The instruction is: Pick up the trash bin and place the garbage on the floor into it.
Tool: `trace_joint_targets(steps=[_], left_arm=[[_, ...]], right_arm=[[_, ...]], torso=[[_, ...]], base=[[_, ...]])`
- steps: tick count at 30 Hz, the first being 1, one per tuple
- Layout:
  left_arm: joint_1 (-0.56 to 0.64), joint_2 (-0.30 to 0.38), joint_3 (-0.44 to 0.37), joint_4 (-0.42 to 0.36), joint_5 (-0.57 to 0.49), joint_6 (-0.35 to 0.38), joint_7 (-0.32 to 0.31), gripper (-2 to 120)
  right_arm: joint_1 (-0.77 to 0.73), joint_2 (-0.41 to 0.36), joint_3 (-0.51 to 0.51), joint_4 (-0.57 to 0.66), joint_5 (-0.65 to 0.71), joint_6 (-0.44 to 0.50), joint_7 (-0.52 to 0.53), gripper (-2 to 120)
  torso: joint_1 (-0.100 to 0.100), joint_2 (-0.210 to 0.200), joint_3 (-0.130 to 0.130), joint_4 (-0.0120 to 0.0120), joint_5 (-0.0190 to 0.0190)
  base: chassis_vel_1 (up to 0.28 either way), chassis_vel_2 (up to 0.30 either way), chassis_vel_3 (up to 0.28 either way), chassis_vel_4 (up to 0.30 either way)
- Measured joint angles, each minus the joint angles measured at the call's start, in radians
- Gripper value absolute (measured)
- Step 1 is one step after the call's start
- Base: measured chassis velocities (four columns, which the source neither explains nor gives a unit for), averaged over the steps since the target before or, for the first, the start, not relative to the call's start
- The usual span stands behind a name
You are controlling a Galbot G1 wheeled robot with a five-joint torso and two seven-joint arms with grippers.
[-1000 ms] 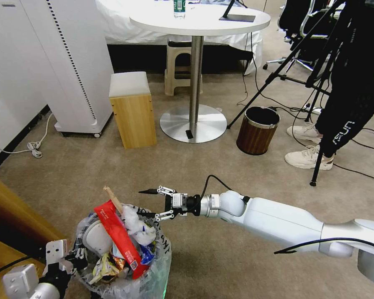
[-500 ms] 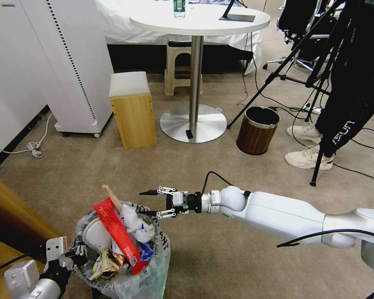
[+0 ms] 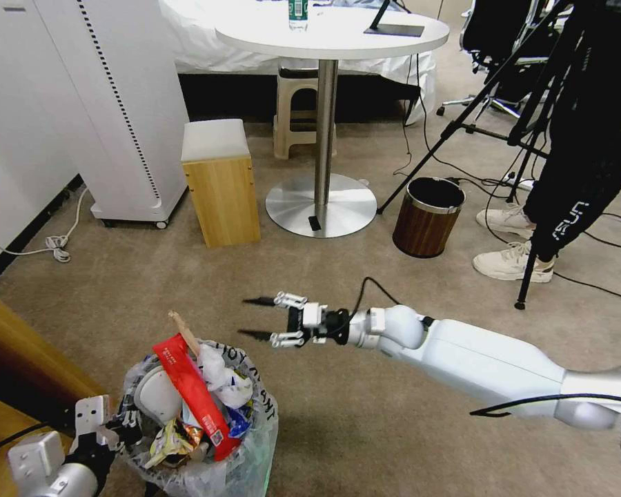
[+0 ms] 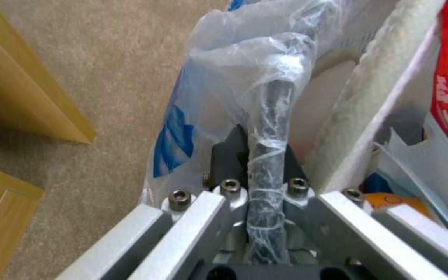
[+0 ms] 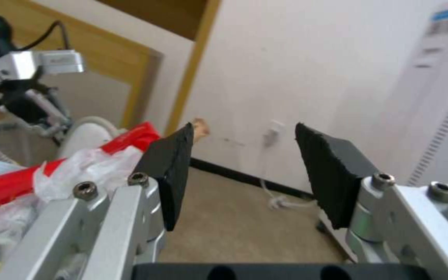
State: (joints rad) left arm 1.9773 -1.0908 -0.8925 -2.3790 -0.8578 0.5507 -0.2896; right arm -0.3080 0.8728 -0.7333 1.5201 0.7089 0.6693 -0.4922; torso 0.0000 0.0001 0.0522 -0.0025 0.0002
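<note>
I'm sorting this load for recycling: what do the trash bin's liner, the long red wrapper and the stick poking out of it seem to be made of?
The trash bin liner looks like thin clear plastic film: crinkled, glossy, see-through. The red wrapper seems glossy printed plastic or foil, judging by its sheen. The stick looks like pale, matte bare wood, probably. The left gripper clamps the bin's rim through the liner.

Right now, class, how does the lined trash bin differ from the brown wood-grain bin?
The trash bin is lined with a clear bag and heaped with litter; the wood-grain bin has a bare metal rim and looks empty. The left gripper grips the trash bin's rim; the wood-grain bin stands untouched by the round table. Both are round and upright.
</note>
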Motion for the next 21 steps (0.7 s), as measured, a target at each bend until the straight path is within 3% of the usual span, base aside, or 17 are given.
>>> trace_joint_targets(steps=[3, 7, 14, 21], left_arm=[[-0.008, 0.028, -0.002, 0.012, -0.034, 0.011, -0.015, 0], [-0.031, 0.098, 0.010, 0.055, -0.116, 0.034, -0.045, 0], [-0.065, 0.164, 0.029, 0.108, -0.190, 0.042, -0.072, 0], [-0.095, 0.208, 0.040, 0.155, -0.267, 0.050, -0.098, 0]], right_arm=[[-0.048, -0.029, 0.063, 0.023, -0.002, -0.004, 0.008, 53], [-0.150, -0.131, 0.197, 0.082, 0.000, -0.003, 0.049, 53], [-0.192, -0.213, 0.244, 0.106, 0.001, 0.013, 0.078, 50], [-0.176, -0.232, 0.246, 0.110, 0.010, 0.015, 0.090, 45]], torso=[[0.000, 0.000, 0.000, -0.0002, 0.0000], [0.000, 0.000, 0.000, -0.0003, -0.0002], [0.000, 0.000, 0.000, -0.0002, 0.0001], [0.000, 0.000, 0.000, 0.0000, -0.0002]], base=[[0.000, 0.000, 0.000, 0.000], [0.000, 0.000, 0.000, 0.000], [0.000, 0.000, 0.000, 0.000], [0.000, 0.000, 0.000, 0.000]])
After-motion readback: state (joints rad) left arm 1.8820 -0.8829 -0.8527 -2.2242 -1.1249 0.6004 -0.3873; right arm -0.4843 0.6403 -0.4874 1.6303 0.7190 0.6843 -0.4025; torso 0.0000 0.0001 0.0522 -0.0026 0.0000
